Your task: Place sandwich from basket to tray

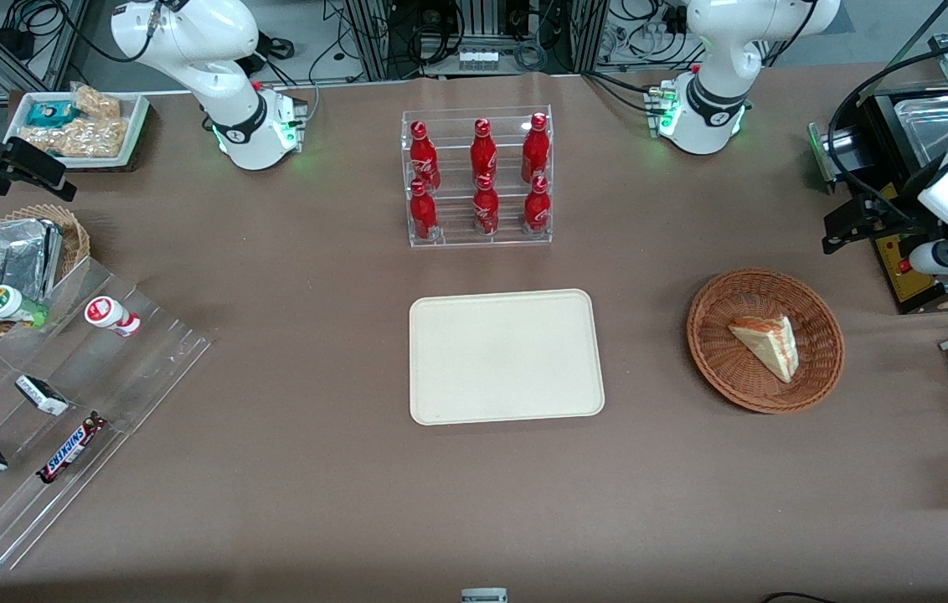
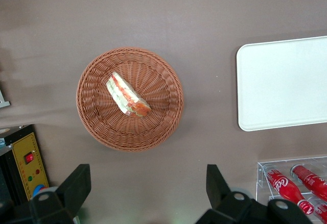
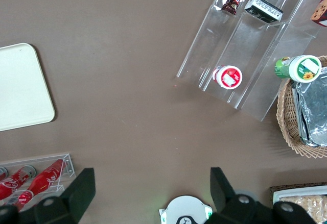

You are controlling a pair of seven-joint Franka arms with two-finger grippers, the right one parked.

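The sandwich (image 1: 767, 345) lies on its side inside the round wicker basket (image 1: 717, 352), a pale wedge with its orange-red and green filling showing along one edge; it rests a little off the basket's middle and nothing touches it. From the wrist camera the same sandwich (image 2: 127, 95) sits in the basket (image 2: 97, 117) with bare weave all around it. The basket stands on the brown table (image 1: 357, 502), toward the working arm's end, well apart from the cream tray (image 1: 506, 356), which lies flat in the middle of the table with nothing on it. Farther from the front camera than the tray stands a clear rack (image 1: 478, 180) holding six red bottles. The gripper (image 2: 145, 185) hangs above the table, raised well clear of the basket and a little farther from the front camera than it, close to a black box with a yellow panel (image 2: 30, 165); its two fingers (image 2: 76, 185) are spread wide apart and hold nothing. Toward the parked arm's end of the table stand clear stepped shelves (image 1: 72, 402) with snack bars, and a smaller wicker basket (image 1: 76, 243) with foil packs.
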